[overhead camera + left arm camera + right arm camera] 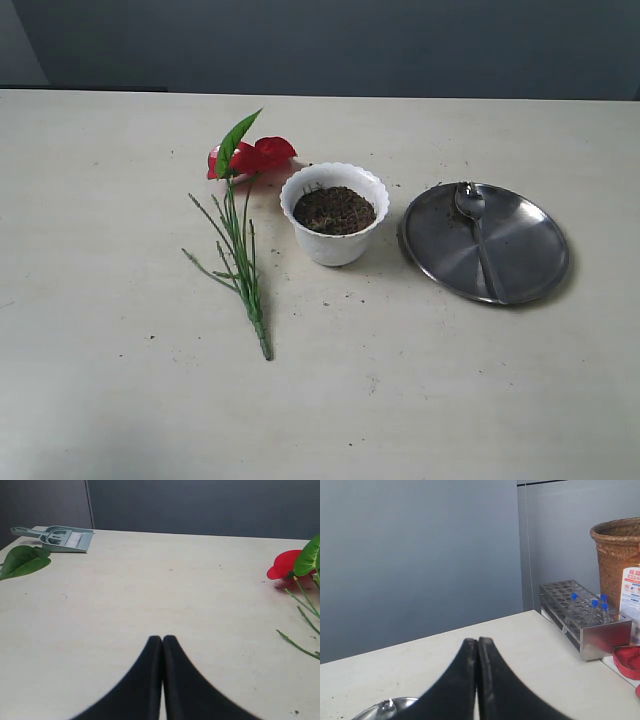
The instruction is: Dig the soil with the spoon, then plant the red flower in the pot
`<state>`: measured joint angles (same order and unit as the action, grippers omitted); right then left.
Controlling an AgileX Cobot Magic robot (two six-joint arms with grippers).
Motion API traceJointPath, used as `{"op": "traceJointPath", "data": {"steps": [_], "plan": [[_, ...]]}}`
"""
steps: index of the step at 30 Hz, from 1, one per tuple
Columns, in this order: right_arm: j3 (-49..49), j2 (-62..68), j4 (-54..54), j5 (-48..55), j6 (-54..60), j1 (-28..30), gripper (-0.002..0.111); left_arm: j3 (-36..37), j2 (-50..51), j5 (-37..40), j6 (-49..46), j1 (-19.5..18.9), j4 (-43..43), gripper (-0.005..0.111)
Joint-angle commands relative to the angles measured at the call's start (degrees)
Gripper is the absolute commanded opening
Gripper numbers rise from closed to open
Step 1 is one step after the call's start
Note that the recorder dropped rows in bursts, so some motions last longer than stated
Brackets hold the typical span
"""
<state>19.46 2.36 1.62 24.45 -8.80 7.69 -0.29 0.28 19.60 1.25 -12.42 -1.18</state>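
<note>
Meanwhile spoon (478, 236) lies on plate (530, 262) (seemingly bowl-up); both grippers closed.

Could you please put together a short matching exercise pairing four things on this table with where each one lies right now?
Things:
1. spoon
2. soil
3. red flower
4. left pincer

Places or states:
A. inside the white pot
B. flat on the bare table, beside the pot
C. on the round steel plate
D. shut and empty

Pairs: 1-C, 2-A, 3-B, 4-D
</note>
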Motion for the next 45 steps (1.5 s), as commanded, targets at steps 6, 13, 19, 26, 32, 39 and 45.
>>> {"op": "traceJointPath", "data": {"steps": [6, 13, 19, 26, 32, 39, 45], "plan": [[-0.33, -0.72, -0.24, 5.5, 0.07, 0.29, 0.0, 0.29, -0.28, -0.36, -0.04, -0.05, -0.06, 0.0], [-7.64, -2.36, -0.24, -3.2, 4.37, 0.29, 0.0, 0.29, -0.28, -0.36, -0.04, -0.05, -0.06, 0.0], [-12.58, -2.36, -0.26, -3.54, 4.37, 0.19, 0.0, 0.29, -0.28, -0.36, -0.04, -0.05, -0.06, 0.0], [-16.51, -2.36, -0.16, -3.41, 5.86, -0.49, 0.0, 0.29, -0.28, -0.36, -0.04, -0.05, -0.06, 0.0], [-19.46, -2.36, -0.43, -3.41, 5.86, -3.38, 0.0, 0.29, -0.28, -0.36, -0.04, -0.05, -0.06, 0.0], [-19.46, -2.36, -0.65, -3.73, 5.86, -5.08, 0.0, 0.29, -0.28, -0.36, -0.04, -0.05, -0.06, 0.0], [-19.46, -2.36, -1.14, -3.41, 6.0, -8.49, 0.0, 0.29, -0.28, -0.36, -0.04, -0.05, -0.06, 0.0]]}}
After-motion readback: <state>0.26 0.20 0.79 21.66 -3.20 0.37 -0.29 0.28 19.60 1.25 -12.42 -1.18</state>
